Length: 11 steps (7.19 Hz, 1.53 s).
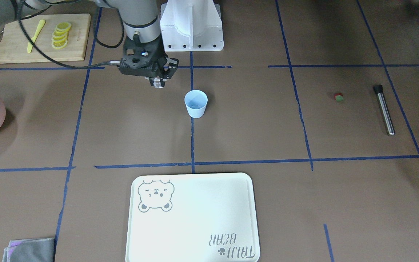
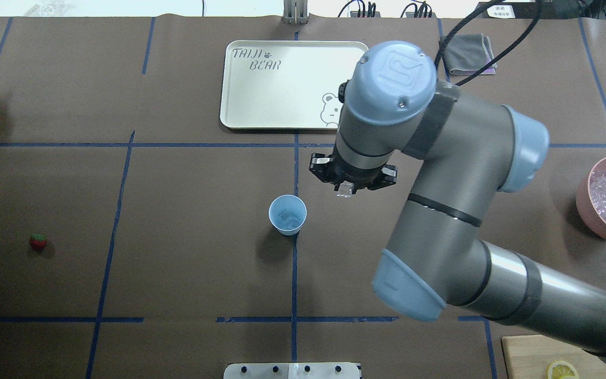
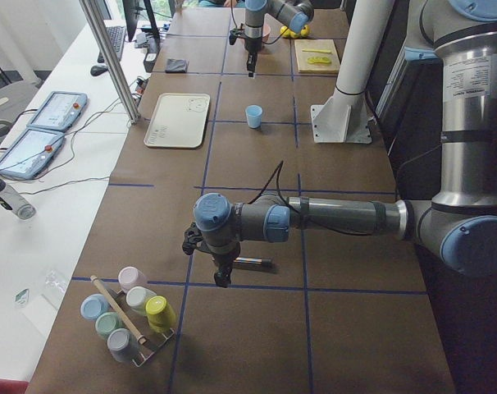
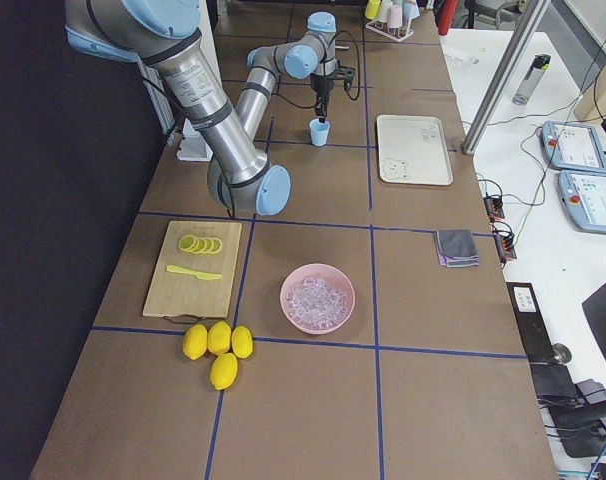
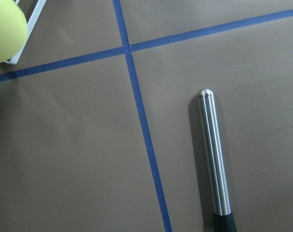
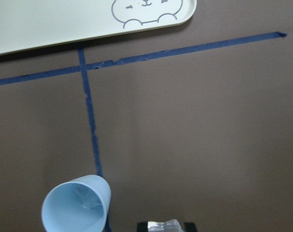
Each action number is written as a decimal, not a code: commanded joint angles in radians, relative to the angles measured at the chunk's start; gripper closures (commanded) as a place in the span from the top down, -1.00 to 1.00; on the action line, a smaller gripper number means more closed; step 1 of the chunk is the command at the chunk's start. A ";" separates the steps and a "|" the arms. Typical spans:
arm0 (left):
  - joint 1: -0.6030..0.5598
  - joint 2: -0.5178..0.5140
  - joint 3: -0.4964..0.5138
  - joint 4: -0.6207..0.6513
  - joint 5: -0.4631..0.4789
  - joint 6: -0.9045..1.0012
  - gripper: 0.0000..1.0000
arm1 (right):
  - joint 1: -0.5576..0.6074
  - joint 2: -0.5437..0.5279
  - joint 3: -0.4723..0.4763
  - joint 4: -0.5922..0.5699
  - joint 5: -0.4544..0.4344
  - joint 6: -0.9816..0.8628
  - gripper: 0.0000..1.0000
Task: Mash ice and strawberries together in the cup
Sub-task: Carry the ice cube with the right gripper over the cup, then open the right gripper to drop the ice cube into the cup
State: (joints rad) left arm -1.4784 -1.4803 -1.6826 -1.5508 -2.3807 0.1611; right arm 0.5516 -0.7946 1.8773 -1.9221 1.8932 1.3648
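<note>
The pale blue cup [image 1: 196, 103] stands upright at the table's middle; it also shows in the overhead view [image 2: 287, 214] and the right wrist view [image 6: 76, 205], with something clear and glassy at its bottom. My right gripper [image 1: 157, 83] is shut on a clear ice cube [image 6: 167, 225] and hangs above the table beside the cup, not over its mouth [image 2: 346, 190]. The red strawberry [image 2: 38, 241] lies alone far on my left side. My left gripper [image 3: 222, 277] hovers over a steel muddler [image 5: 213, 154]; it is open.
A pink bowl [image 2: 584, 197] full of ice sits at my right. A white bear tray [image 1: 195, 222] lies beyond the cup. A cutting board [image 1: 13, 43] with lemon slices, whole lemons [image 4: 218, 345], a grey cloth [image 1: 31, 251] and a rack of cups [image 3: 129, 316] stand around the edges.
</note>
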 commanded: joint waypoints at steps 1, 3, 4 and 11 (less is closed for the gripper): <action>0.003 0.000 0.001 0.000 0.000 0.000 1.00 | -0.071 0.119 -0.194 0.113 -0.067 0.108 -0.98; 0.003 0.000 0.001 0.000 0.000 0.000 1.00 | -0.096 0.114 -0.239 0.144 -0.098 0.125 -0.98; 0.003 0.000 0.000 0.000 0.000 0.000 1.00 | -0.101 0.104 -0.236 0.140 -0.098 0.125 -0.97; 0.004 -0.002 -0.005 -0.003 0.002 -0.003 1.00 | -0.081 0.100 -0.213 0.140 -0.091 0.058 0.98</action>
State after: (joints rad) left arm -1.4747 -1.4812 -1.6859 -1.5516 -2.3797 0.1603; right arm 0.4511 -0.6920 1.6529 -1.7798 1.7923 1.4577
